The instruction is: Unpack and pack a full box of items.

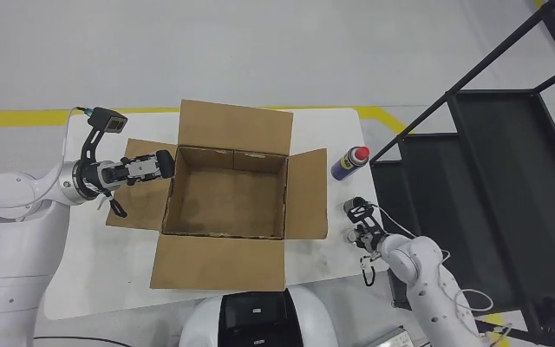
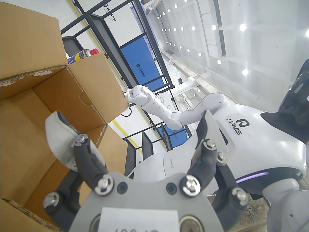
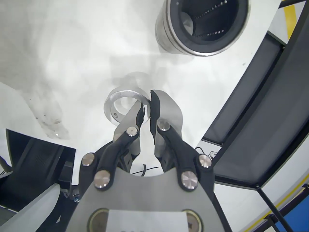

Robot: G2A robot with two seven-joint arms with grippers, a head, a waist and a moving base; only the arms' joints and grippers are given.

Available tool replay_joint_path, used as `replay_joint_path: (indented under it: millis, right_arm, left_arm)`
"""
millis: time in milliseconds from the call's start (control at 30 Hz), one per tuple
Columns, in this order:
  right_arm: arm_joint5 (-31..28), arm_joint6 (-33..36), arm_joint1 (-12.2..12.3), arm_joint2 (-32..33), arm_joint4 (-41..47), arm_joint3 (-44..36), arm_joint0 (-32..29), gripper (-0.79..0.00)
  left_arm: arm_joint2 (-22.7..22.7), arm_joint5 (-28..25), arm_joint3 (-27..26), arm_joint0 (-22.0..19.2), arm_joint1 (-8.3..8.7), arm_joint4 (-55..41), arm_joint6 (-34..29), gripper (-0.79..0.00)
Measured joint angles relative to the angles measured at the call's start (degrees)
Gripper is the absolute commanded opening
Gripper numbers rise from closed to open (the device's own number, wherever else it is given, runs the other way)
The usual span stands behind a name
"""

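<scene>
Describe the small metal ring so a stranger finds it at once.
From the open cardboard box, go to the table edge on the side of the spray can. There the right pincer pinches the ring: thin and small, unlike the bigger, black-lined steel cylinder beside it.

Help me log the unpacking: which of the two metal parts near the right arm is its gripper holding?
The small plain metal ring: the right gripper pinches its wall. The bigger black-lined cylinder lies apart, untouched.

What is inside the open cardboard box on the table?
Bare brown floor and inner walls of the cardboard box; no items visible there. The floor strip along the near wall is covered by that wall in the top view.
</scene>
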Motion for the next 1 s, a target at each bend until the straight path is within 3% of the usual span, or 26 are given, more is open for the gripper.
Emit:
replay_joint_path:
  millis: [267, 300, 333, 367, 400, 433, 467, 967, 1000]
  right_arm:
    - [1.7, 0.4, 0.0, -2.0, -1.2, 2.3, 1.8, -0.745]
    - [1.9, 0.5, 0.0, -2.1, -1.2, 2.5, 2.0, -0.677]
    - [2.2, 0.6, 0.0, -2.3, -1.3, 2.6, 2.2, -0.489]
    - [2.3, 0.6, 0.0, -2.4, -1.2, 2.7, 2.3, -0.431]
    - [2.3, 0.5, 0.0, -2.5, -1.1, 2.7, 2.4, -0.114]
    - [2.1, 0.2, 0.0, -2.5, -0.8, 2.7, 2.5, -0.028]
    - [1.6, -0.2, 0.0, -2.4, 0.2, 2.7, 2.4, 0.000]
    - [-7.3, -0.2, 1.6, 7.7, 14.8, -3.4, -2.3, 0.000]
    - [-7.8, 0.0, 1.7, 7.5, 15.1, -3.1, -2.2, -0.043]
  left_arm:
    - [0.0, 0.0, 0.0, 0.0, 0.00, 0.0, 0.0, 0.000]
    - [0.0, 0.0, 0.0, 0.0, 0.00, 0.0, 0.0, 0.000]
    - [0.0, 0.0, 0.0, 0.0, 0.00, 0.0, 0.0, 0.000]
    - [0.0, 0.0, 0.0, 0.0, 0.00, 0.0, 0.0, 0.000]
    - [0.0, 0.0, 0.0, 0.0, 0.00, 0.0, 0.0, 0.000]
    - [0.0, 0.0, 0.0, 0.0, 0.00, 0.0, 0.0, 0.000]
    - [0.0, 0.0, 0.0, 0.0, 0.00, 0.0, 0.0, 0.000]
    - [0.0, 0.0, 0.0, 0.0, 0.00, 0.0, 0.0, 0.000]
    - [0.0, 0.0, 0.0, 0.0, 0.00, 0.0, 0.0, 0.000]
